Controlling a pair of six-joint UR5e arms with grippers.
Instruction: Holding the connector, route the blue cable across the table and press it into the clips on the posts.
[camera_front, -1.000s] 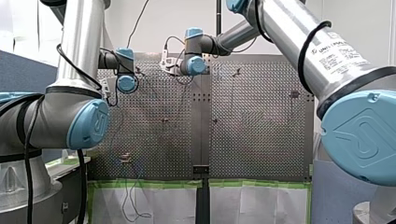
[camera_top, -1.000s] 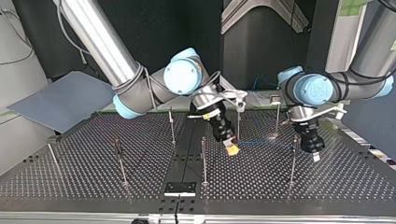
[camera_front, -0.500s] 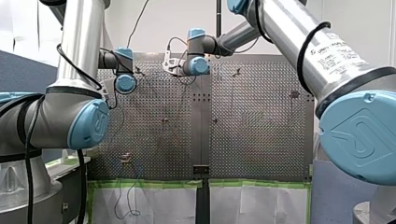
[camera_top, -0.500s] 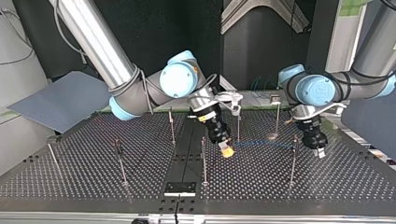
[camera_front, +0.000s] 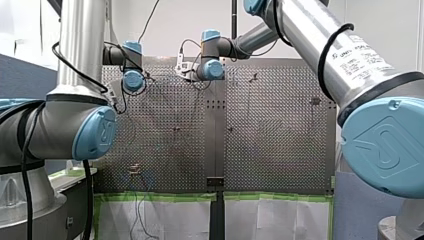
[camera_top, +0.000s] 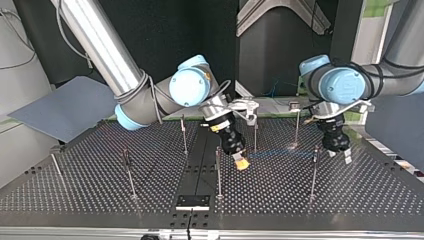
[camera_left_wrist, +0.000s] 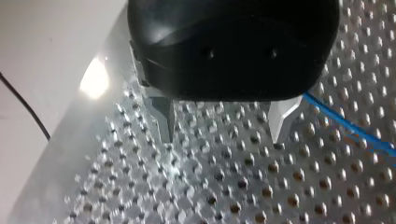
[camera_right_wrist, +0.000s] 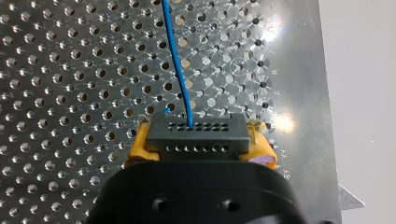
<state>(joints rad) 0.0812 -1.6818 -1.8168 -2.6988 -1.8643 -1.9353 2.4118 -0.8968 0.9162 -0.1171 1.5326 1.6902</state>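
Note:
In the right wrist view my right gripper (camera_right_wrist: 198, 142) has its yellow pads (camera_right_wrist: 138, 145) shut on a dark connector (camera_right_wrist: 198, 131). The thin blue cable (camera_right_wrist: 175, 56) runs out of the connector, ahead over the perforated table. The top view shows my right gripper (camera_top: 242, 163) low near the middle, with the cable (camera_top: 280, 154) stretching toward the view's right, level with a post (camera_top: 313, 172). My left gripper (camera_top: 339, 156) hovers past that post, open and holding nothing. Between its metal fingers (camera_left_wrist: 164, 116) lies only bare plate; the cable (camera_left_wrist: 348, 127) passes beside it.
Several thin posts stand on the plate, such as a post (camera_top: 218, 172) just beside my right gripper, a post (camera_top: 255, 131) behind it and a post (camera_top: 128, 172) at the top view's left. A black block (camera_top: 192, 202) sits at the near edge.
My left gripper has opened, let go of the cable and lifted toward the top view's right. My right gripper has shifted slightly toward that view's left with the connector.

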